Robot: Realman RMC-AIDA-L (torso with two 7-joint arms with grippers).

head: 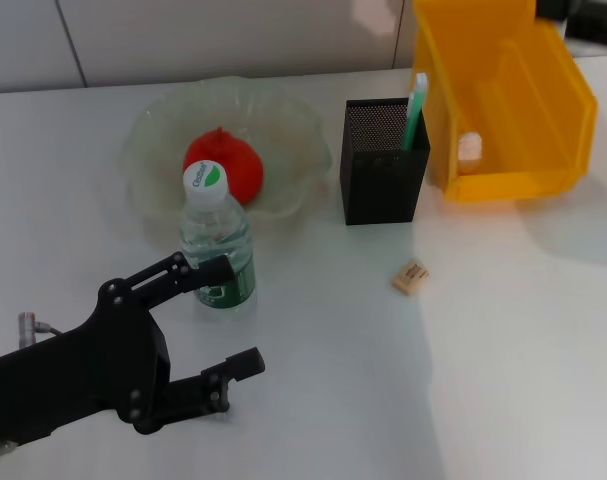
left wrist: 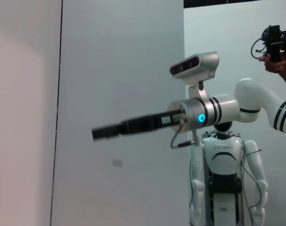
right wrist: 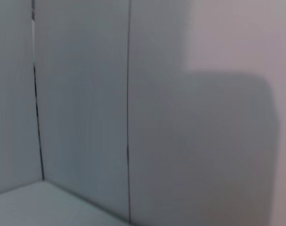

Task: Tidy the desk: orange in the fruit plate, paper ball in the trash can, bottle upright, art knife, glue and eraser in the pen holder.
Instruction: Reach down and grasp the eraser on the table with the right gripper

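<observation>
The clear water bottle (head: 215,235) with a white cap stands upright in front of the fruit plate (head: 153,140). The orange (head: 226,165) lies in that plate. My left gripper (head: 223,318) is open at the near left, one fingertip (head: 211,268) reaching across the bottle's green label, the other (head: 245,364) nearer to me. The black mesh pen holder (head: 383,165) has a green and white stick (head: 415,108) in it. The eraser (head: 410,276) lies on the table in front of the holder. The paper ball (head: 469,148) sits in the yellow trash can (head: 523,120). My right gripper (left wrist: 107,132) is held up away from the table.
The white table (head: 503,350) runs wide to the right of the eraser. A wall stands behind the plate and the yellow bin. The right wrist view holds only wall panels and a bit of white surface.
</observation>
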